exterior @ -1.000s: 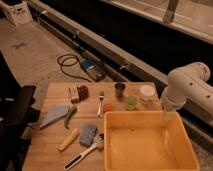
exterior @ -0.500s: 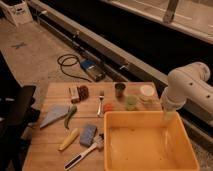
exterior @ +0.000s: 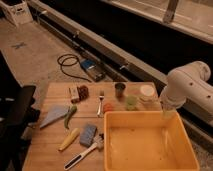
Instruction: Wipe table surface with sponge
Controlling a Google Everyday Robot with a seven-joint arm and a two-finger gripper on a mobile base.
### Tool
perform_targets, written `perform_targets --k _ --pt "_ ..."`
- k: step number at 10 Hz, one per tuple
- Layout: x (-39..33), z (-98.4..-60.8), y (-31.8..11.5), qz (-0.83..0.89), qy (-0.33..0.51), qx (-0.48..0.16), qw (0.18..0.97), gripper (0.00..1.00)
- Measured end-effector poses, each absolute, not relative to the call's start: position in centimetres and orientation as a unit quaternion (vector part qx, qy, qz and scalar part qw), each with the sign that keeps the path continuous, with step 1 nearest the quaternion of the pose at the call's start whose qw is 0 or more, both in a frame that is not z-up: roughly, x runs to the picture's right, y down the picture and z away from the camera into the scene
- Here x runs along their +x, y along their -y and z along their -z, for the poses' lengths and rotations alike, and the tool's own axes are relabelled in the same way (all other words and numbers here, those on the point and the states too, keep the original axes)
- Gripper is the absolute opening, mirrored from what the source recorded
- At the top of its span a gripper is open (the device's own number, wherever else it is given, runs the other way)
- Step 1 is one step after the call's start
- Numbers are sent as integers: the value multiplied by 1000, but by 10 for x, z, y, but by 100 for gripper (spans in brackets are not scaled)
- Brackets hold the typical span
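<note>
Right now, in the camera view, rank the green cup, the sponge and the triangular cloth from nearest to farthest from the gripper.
The gripper hangs over the yellow bin's far right corner, jaws open.
1. Green cup, behind the bin.
2. Sponge, left of the bin.
3. Triangular cloth, by the table's left edge.

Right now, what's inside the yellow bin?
Nothing shows in the bin but its bare floor. The gripper hangs over its far right rim, hiding that corner; the near end runs out of view.
</note>
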State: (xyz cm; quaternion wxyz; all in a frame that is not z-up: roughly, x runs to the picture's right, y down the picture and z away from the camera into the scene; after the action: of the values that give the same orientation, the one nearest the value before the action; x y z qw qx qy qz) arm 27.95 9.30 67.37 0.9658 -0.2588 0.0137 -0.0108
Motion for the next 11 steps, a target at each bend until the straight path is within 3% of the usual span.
perform_targets --k 6,11 --pt "139 -661 -84 175 75 -235 953 65" --pt "128 -658 -88 192 84 -234 949 65"
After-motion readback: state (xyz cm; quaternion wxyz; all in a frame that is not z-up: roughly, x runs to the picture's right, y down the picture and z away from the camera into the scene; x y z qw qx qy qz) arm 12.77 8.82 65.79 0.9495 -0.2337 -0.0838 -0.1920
